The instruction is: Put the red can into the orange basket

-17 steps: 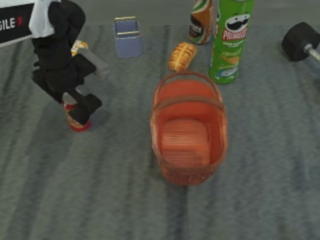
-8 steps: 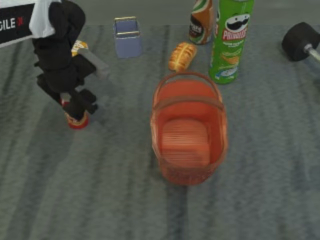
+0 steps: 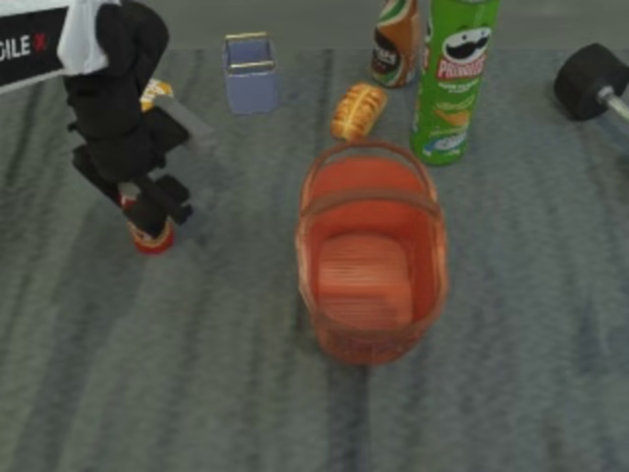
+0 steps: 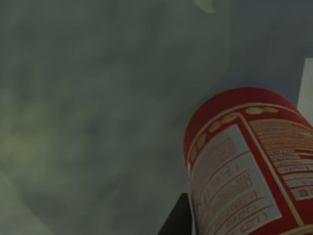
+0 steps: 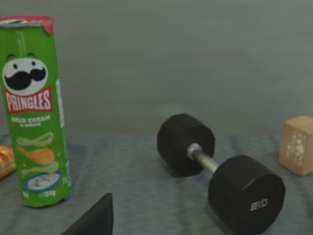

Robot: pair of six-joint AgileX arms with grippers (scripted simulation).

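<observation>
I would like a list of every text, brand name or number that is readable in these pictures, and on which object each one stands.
"PRINGLES", then "SOUR CREAM": on the green tube.
"810": on the end of the black dumbbell, as far as I can read it.
"GILE": cut-off lettering on the black panel at the top view's left.
Red can in the left gripper: printed panels, too blurred to read.
Brown bottle: label unreadable.

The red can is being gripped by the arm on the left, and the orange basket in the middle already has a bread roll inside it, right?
Not quite. In the top view the orange basket is empty; the bread roll lies on the table behind it, beside the green Pringles tube. The rest holds: the left end effector is around the red can.
</observation>
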